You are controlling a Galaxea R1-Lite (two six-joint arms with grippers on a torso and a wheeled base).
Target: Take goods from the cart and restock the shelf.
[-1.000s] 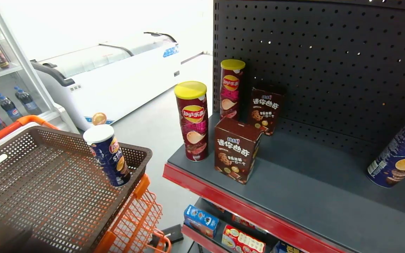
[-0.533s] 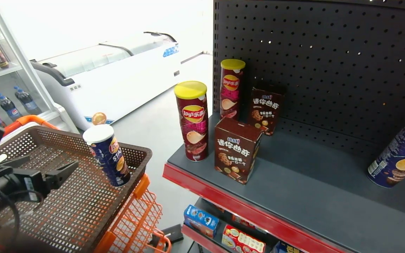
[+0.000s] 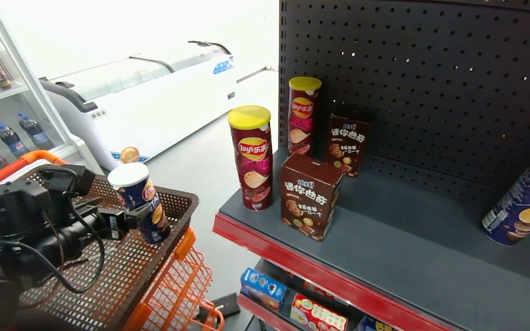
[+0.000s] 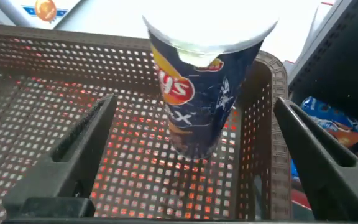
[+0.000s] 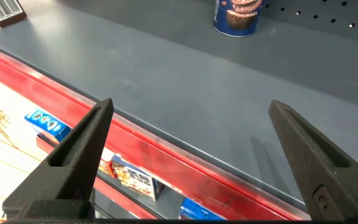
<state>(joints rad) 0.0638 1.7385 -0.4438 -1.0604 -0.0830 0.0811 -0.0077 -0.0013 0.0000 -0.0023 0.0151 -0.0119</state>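
The blue can (image 3: 525,202) by the right edge of the shelf (image 3: 384,248) is cut off by the picture's side, so its top is out of sight. In the right wrist view a brown box (image 5: 2,11) is cut down to one corner. The left arm (image 3: 39,220) covers much of the basket (image 3: 187,196) floor. One finger (image 3: 134,216) of the left gripper (image 4: 193,104) crosses the basket can (image 3: 129,177) and hides a strip of it. The packs (image 3: 318,315) on the lower shelf are cut off at the bottom.
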